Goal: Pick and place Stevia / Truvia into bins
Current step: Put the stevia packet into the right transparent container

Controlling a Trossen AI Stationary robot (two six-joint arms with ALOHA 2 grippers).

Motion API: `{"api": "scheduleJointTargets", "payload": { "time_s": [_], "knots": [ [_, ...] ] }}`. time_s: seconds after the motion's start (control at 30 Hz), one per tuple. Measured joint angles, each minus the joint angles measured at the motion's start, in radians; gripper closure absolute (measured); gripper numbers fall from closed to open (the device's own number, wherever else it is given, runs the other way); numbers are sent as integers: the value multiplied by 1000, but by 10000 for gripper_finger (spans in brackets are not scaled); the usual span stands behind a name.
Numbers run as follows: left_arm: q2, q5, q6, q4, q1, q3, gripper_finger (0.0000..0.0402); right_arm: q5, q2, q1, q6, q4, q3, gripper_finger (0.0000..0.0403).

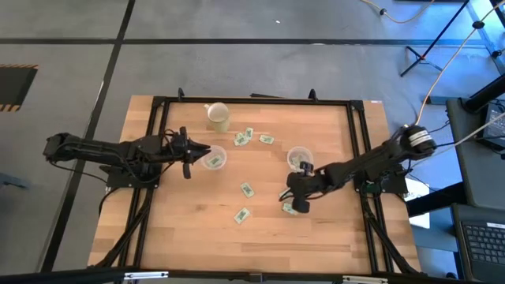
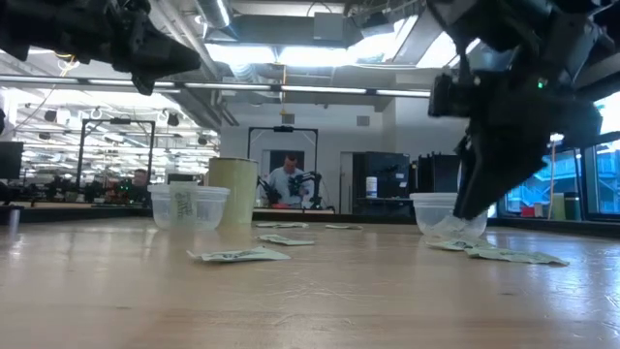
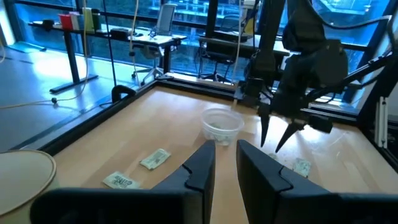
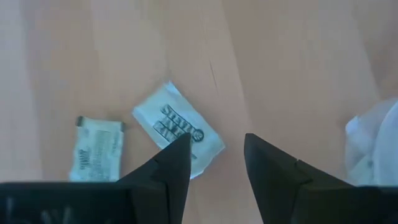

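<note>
Several pale green and white Stevia packets lie flat on the wooden table: three near the far side (image 1: 248,136), two in the middle (image 1: 247,189) and some under my right gripper (image 1: 290,208). One clear cup (image 1: 213,160) stands by my left gripper (image 1: 193,154), which hovers beside and above it, narrowly open and empty (image 3: 225,163). The other clear cup (image 1: 300,158) stands just beyond my right gripper (image 1: 296,197). That gripper points down, open (image 4: 214,155), over a white packet (image 4: 177,127); a greener packet (image 4: 96,149) lies beside it.
An opaque cream cup (image 1: 218,117) stands near the table's far edge, left of centre. A black frame (image 1: 158,106) runs round the table. Bare wood lies toward the near edge (image 1: 260,244). In the low view, people (image 2: 286,179) sit in the room beyond.
</note>
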Motion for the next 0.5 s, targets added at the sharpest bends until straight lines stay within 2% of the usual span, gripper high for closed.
{"api": "scheduleJointTargets", "payload": {
  "time_s": [0.27, 0.5],
  "knots": [
    [0, 1, 0, -9, 0, 0, 341, -1, 77, 0, 54, 2, 0, 279],
    [0, 1, 0, -12, 0, 0, 341, 2, 84, 0, 52, 5, 2, 316]
  ]
}}
